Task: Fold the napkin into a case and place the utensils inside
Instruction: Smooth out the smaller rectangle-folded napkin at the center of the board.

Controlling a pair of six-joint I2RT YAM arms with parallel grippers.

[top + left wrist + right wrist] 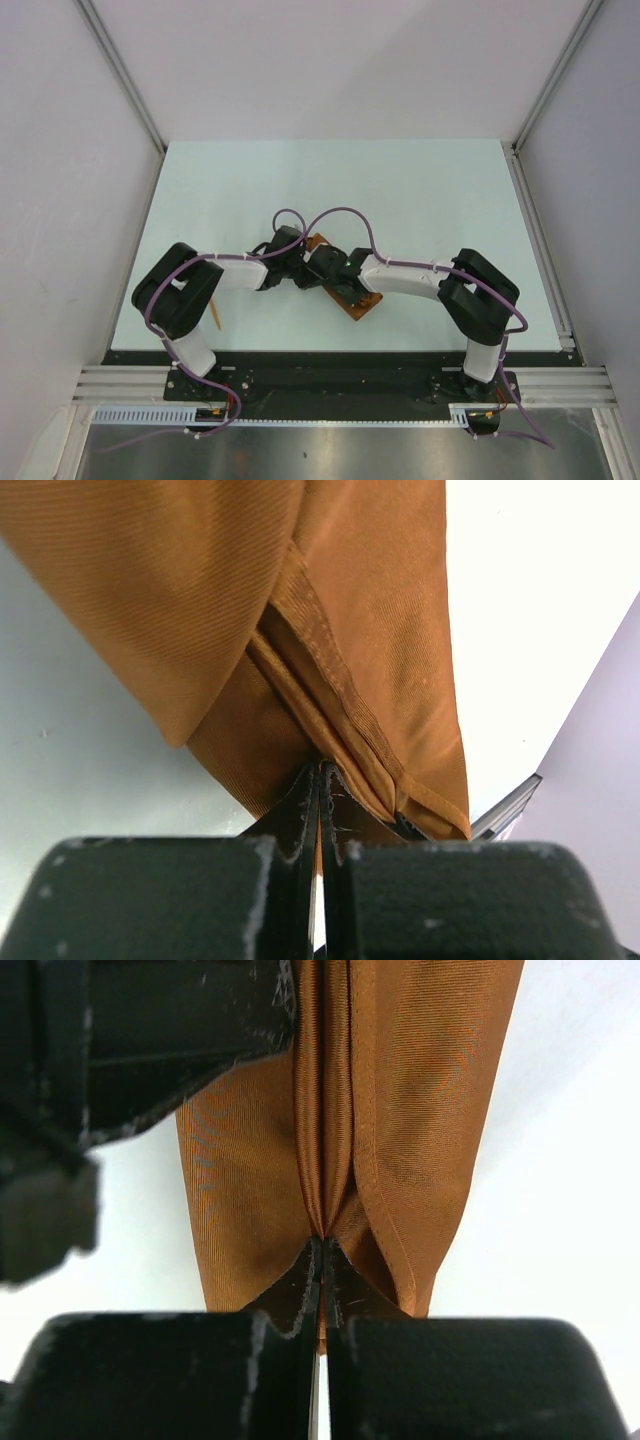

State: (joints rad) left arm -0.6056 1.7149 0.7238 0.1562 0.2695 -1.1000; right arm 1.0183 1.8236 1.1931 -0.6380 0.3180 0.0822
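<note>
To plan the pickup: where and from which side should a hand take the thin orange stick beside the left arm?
Probably its visible middle, from above, closing across it: the stick lies flat on the table, too thin for a side approach.

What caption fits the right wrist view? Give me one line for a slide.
Right gripper shut on a pinched crease of the folded rust-orange napkin, white table on both sides.

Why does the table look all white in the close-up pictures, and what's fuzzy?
Left wrist view: glare washes the table white right of the napkin; the left claw is fuzzy near the lens. Right wrist view: table white on both sides, cloth weave sharp, right claw blurry low down. Top view: even light, faint shadows.
</note>
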